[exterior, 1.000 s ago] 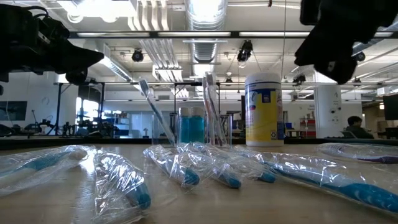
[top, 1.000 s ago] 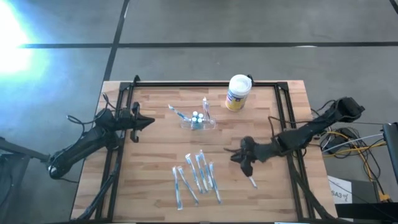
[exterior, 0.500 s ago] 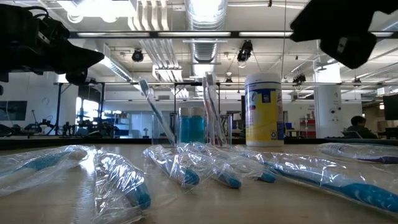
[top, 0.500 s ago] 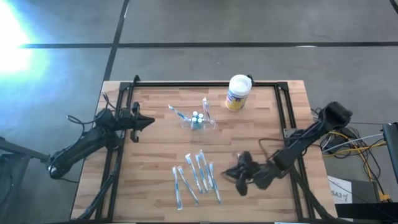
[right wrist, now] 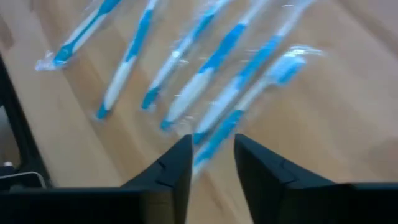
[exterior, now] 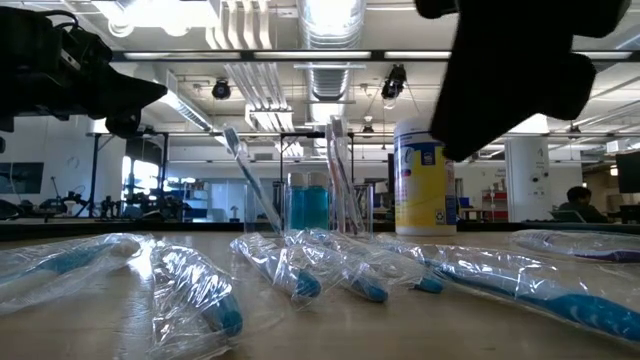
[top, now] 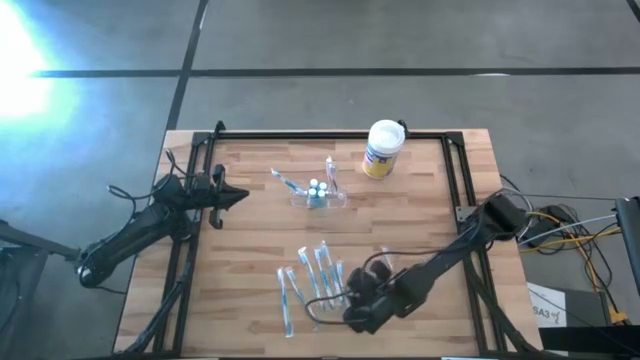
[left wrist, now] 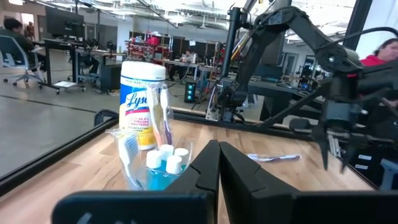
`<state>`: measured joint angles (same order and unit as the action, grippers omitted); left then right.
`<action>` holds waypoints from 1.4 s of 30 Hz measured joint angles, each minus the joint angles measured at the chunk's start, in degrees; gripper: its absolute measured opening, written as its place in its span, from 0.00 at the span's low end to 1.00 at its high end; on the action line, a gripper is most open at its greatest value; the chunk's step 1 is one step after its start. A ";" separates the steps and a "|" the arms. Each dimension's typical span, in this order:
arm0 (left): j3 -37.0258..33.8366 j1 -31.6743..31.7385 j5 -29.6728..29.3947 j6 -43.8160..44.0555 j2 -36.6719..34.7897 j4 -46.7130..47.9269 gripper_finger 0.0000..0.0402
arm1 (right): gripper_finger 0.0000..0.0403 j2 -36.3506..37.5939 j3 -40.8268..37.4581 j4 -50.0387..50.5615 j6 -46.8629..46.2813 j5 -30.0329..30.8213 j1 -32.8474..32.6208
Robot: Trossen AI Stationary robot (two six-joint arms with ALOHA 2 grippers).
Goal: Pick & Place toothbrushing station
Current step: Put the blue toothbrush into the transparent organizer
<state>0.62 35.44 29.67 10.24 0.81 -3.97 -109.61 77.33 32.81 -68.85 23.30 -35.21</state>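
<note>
The toothbrushing station (top: 318, 194), a small clear holder with toothbrushes and little bottles standing in it, rests on its base at the table's middle far part; it also shows in the low view (exterior: 310, 205) and close before my left gripper (left wrist: 155, 165). My left gripper (top: 240, 196) hangs shut and level at the table's left, short of the station. My right gripper (top: 348, 297) is open and slants down over a row of several plastic-wrapped blue toothbrushes (top: 312, 285) near the front edge, its fingers (right wrist: 180, 155) well above them, touching nothing that I can see.
A white canister with a yellow-blue label (top: 383, 148) stands behind the station to the right. One more wrapped toothbrush (left wrist: 273, 157) lies apart on the right. A black frame (top: 330, 133) runs round the tabletop. Bare wood lies between the station and the wrapped brushes.
My right gripper has swept from the table's right middle toward the near edge and to the left, coming over the row of wrapped toothbrushes, and has tipped further downward. The station and the toothbrushes have not moved.
</note>
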 joint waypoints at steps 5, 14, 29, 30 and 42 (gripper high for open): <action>-0.05 0.01 0.14 0.11 0.93 -0.02 0.02 | 0.47 -5.77 6.22 2.63 -0.97 -5.77 2.09; -0.17 0.00 0.81 0.58 1.43 -0.07 0.04 | 0.61 -12.55 9.35 6.46 -2.14 -16.54 5.34; -0.24 -0.02 0.91 1.95 1.47 0.09 0.04 | 0.29 -13.23 9.53 9.04 6.33 -20.02 6.18; -0.24 -0.02 1.03 2.00 1.47 0.09 0.04 | 0.25 -13.24 9.52 9.24 6.74 -20.03 6.20; -0.28 -0.02 1.44 2.48 1.47 0.11 0.03 | 0.06 -11.33 9.29 11.70 11.16 -19.35 6.28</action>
<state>0.34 35.42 31.11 12.72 2.28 -3.86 -120.93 86.62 44.51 -57.69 3.96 -28.93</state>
